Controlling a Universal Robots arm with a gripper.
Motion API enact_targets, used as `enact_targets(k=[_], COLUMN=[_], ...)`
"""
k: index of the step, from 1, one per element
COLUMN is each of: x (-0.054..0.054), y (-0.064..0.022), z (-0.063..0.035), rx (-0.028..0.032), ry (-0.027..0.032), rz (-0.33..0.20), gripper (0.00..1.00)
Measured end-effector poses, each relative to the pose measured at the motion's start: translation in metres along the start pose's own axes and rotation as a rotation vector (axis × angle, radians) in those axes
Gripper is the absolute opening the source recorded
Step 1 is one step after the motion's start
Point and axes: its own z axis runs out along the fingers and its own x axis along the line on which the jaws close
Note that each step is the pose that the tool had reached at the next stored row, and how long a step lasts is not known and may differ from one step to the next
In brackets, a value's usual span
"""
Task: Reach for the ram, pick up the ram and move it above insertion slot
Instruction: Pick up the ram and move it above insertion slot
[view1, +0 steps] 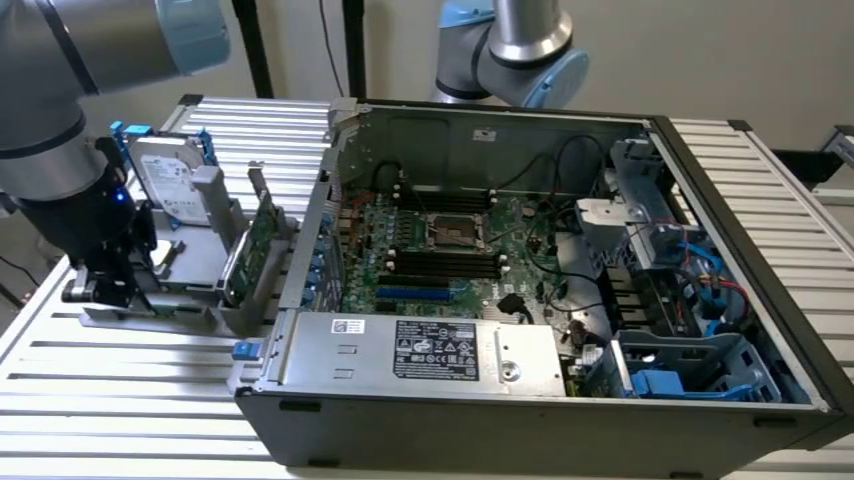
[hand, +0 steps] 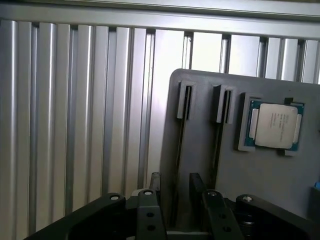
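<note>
- A slatted metal table (view1: 120, 370) fills the scene, with a pale wall behind it.
- An open computer case (view1: 534, 430) lies across the centre and the exterior view's right. Inside are a green motherboard (view1: 441, 250), a silver power supply (view1: 427, 350) along the near wall and a blue-grey drive cage (view1: 681, 365) at lower right.
- At the exterior view's left, a grey holder (view1: 147, 305) carries a silver hard drive (view1: 171, 185) and a green expansion card (view1: 254, 245), both standing upright.
- In the wrist view, the holder also has a processor chip (hand: 274, 125) lying flat in a square recess, beside two narrow slots.
- The gripper (view1: 114, 285) hangs low over the holder, its fingers (hand: 156, 185) spread apart and holding nothing.
- The ram (hand: 179, 150) shows only as a thin dark edge in one slot, lying between the fingers.
</note>
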Motion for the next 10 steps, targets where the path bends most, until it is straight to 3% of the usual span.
enact_targets(k=[10], x=[0.001], y=[-0.0011], z=[0.0182], rx=[0.0002], ry=[-0.0028], rz=[0.019], gripper=[0.36])
